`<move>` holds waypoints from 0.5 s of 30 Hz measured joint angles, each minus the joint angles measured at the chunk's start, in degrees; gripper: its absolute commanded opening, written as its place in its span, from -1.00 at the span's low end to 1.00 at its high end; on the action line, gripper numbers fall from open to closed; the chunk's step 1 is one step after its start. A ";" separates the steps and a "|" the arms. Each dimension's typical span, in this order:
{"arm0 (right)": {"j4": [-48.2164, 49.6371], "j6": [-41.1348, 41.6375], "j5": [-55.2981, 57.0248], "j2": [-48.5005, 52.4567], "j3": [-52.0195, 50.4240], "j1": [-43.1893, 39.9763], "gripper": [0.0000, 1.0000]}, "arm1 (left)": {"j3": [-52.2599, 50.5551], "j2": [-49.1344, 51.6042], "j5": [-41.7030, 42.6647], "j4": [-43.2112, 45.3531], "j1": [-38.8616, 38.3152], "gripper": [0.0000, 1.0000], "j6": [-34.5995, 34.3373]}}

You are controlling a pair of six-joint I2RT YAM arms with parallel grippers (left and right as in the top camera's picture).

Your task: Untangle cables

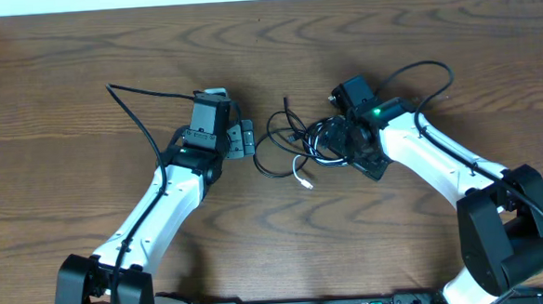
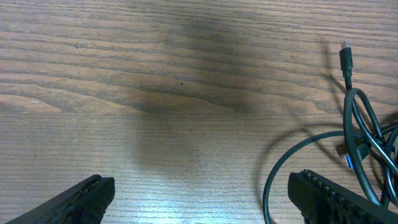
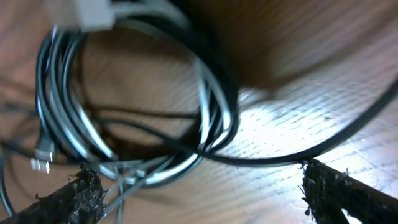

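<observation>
Right gripper (image 3: pixel 199 177) wide open, empty, cables (image 3: pixel 208 106) coiled just ahead between its fingers; left gripper (image 2: pixel 200 183) equally wide, empty, farther off.

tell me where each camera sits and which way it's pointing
Overhead: above the table, looking straight down; both arms, cables between them.
Left wrist: on the left gripper, facing bare wood; both fingertips show, cables at right edge.
Right wrist: on the right gripper, close over the cables; both fingertips show.
Shared: all three see the cables.
</observation>
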 measured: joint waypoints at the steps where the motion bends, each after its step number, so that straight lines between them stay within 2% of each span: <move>1: 0.17 2.23 1.11 0.11 0.00 0.00 0.98 | 0.00 0.00 0.00 0.00 0.00 0.92 0.02; 7: 1.53 6.82 3.80 2.75 0.00 0.00 0.96 | 0.00 0.00 0.00 0.00 0.00 0.92 0.00; 11: 2.99 8.02 4.52 6.38 0.00 0.00 0.74 | 0.00 0.00 0.00 0.00 0.00 0.92 0.00; 13: 3.23 8.17 4.81 6.49 0.07 0.00 0.43 | 0.00 0.00 0.00 0.00 0.00 0.92 0.00; 14: 3.43 8.00 5.03 6.54 0.07 0.00 0.20 | 0.00 0.00 0.00 0.00 0.00 0.92 0.00; 15: 3.43 7.67 5.22 6.56 0.04 0.00 -0.11 | 0.00 0.00 0.00 0.04 0.00 0.92 0.02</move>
